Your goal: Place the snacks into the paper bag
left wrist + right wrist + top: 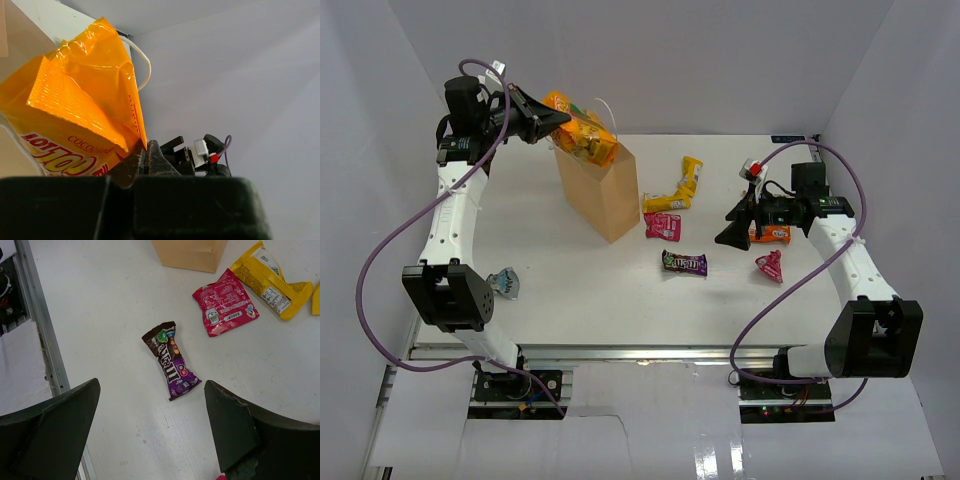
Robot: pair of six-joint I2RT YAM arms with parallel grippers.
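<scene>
My left gripper (pixel 558 118) is shut on an orange snack packet (pixel 580 132), holding it over the open top of the tan paper bag (pixel 605 195). In the left wrist view the packet (pixel 75 120) is pinched at its corner, with a white bag handle (pixel 142 62) behind it. My right gripper (pixel 735 228) is open and empty above the table. Ahead of it lie a dark brown M&M's packet (pixel 171 359), a pink packet (pixel 225 309) and a yellow packet (pixel 267 282). An orange packet (pixel 772 234) and a small pink one (pixel 770 266) lie under the right arm.
A second yellow packet (pixel 691 173) lies behind the first. A small grey-blue object (pixel 505 283) sits by the left arm's base. The table's metal front rail (pixel 42 335) runs along the near edge. White walls enclose the back and sides.
</scene>
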